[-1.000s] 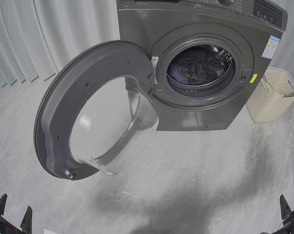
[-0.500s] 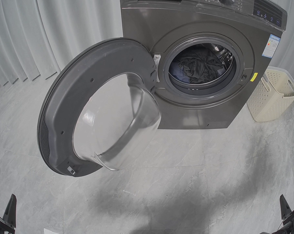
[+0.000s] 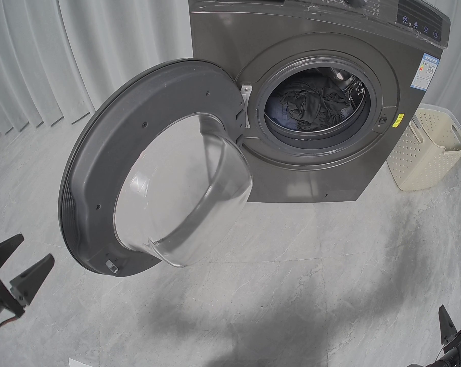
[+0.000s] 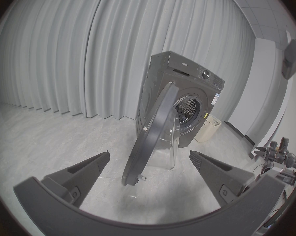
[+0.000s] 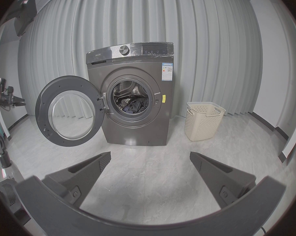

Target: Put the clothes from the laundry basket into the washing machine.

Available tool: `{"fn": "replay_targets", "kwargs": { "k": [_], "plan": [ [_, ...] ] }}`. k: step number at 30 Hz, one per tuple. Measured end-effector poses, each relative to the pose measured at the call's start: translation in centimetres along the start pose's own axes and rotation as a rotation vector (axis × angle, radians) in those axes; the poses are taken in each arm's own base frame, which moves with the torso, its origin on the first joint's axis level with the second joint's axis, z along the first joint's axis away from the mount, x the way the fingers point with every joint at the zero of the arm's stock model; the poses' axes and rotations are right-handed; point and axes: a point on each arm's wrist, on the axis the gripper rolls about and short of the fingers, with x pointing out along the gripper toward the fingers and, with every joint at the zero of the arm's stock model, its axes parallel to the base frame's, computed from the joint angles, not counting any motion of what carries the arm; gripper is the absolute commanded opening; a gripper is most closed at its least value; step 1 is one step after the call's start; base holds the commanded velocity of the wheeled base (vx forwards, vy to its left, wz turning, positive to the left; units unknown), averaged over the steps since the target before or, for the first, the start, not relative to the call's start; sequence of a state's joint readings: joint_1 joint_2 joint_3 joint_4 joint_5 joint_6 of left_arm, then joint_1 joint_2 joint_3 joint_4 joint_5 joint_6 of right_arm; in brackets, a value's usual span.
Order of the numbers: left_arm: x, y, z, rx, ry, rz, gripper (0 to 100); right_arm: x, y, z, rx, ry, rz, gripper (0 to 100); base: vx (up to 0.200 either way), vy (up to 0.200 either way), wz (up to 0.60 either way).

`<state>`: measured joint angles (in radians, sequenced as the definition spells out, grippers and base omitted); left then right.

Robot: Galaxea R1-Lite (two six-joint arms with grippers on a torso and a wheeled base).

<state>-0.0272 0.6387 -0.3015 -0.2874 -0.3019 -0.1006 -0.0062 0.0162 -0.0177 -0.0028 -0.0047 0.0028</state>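
The grey washing machine [image 3: 312, 26] stands ahead with its round door [image 3: 138, 138] swung wide open toward my left. Dark clothes [image 3: 309, 103] lie heaped in the drum, and they show again as the clothes [image 5: 133, 105] in the right wrist view. The cream laundry basket [image 3: 429, 149] sits on the floor to the right of the machine; what shows of its inside holds nothing. My left gripper [image 3: 32, 248] is open and holds nothing, low at the far left, near the door's outer edge. My right gripper [image 3: 456, 302] is open and holds nothing, low at the right.
The open door [image 4: 151, 135] juts far out over the grey tiled floor [image 3: 291, 291] between my left arm and the drum. Pleated white curtains [image 3: 62, 42] hang behind the machine. A small scrap of paper [image 3: 80, 363] lies on the floor near me.
My left gripper has risen from the bottom-left corner and turned toward the door's edge. The head view shifted slightly at first. The right gripper has kept still.
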Motion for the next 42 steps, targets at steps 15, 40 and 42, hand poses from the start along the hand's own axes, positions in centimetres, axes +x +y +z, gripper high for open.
{"fn": "replay_targets", "kwargs": {
  "k": [15, 40, 42],
  "plan": [
    [8.7, 2.3, 2.1, -0.036, 0.052, -0.083, 100, 0.0, 0.0, 0.0, 0.0, 0.0, 0.0, 100, 0.0, 0.0, 0.0],
    [9.4, -2.9, 1.9, -0.134, 0.137, -0.501, 100, 0.0, 0.0, 0.0, 0.0, 0.0, 0.0, 100, 0.0, 0.0, 0.0],
    [9.1, -3.5, 2.0, -0.16, 0.14, -0.54, 100, 0.0, 0.0, 0.0, 0.0, 0.0, 0.0, 100, 0.0, 0.0, 0.0]
  ]
}}
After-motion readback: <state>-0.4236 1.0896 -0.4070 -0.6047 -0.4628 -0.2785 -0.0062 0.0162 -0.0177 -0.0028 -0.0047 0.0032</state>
